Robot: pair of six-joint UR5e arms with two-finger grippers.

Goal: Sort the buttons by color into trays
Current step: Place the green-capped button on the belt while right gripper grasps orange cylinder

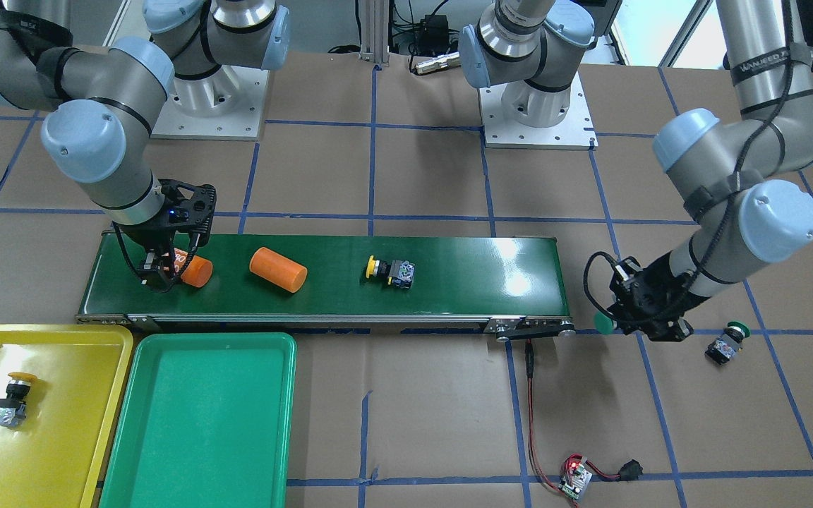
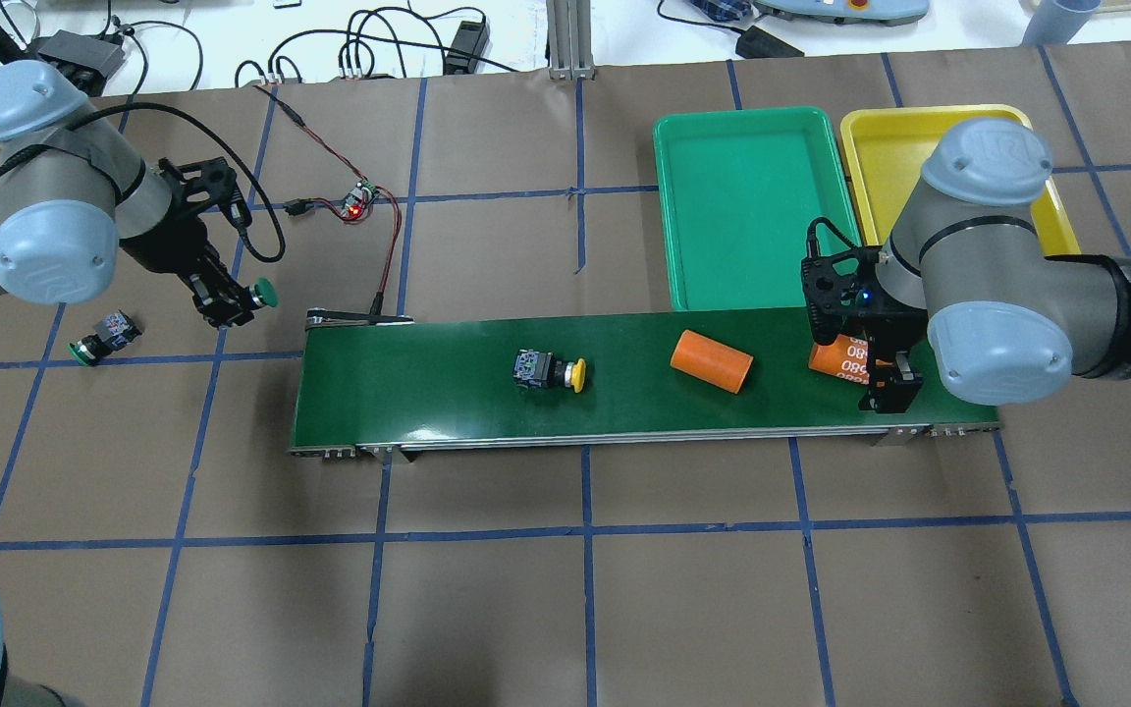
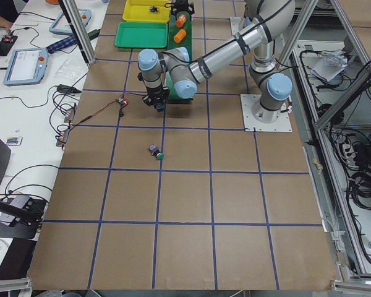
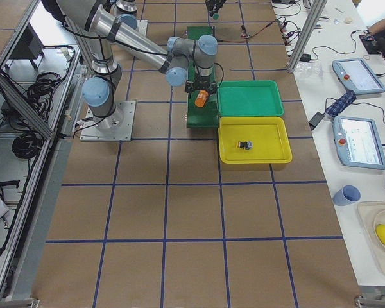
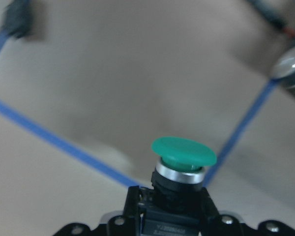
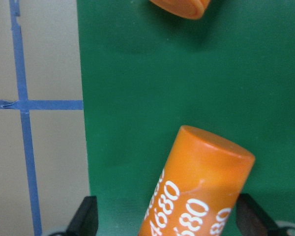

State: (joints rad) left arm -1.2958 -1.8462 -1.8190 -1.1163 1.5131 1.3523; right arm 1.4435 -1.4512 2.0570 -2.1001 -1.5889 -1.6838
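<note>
— Left pincer: what have you got?

— My left gripper [image 2: 232,306] is pinching a green button [image 5: 183,157] by its black body, cap pointing outward. In the overhead view it sits over the paper [image 2: 487,589], just off the nine o'clock end of the conveyor belt [image 2: 448,393]. The second green button [image 2: 104,339] lies on its side at my eight o'clock.

— And the right?

— My right gripper [image 2: 891,385] is spread at the belt's three o'clock end, its fingers straddling the orange cylinder marked 4680 [image 6: 201,187], one finger clear of it. A yellow button [image 2: 548,371] lies mid-belt, at nine o'clock of the plain orange cylinder [image 2: 711,360]. The other yellow button [image 1: 11,402] lies in the yellow tray [image 1: 46,329]. In the overhead view the green tray [image 1: 209,337] sits just beside that tray, at its nine o'clock.
</note>
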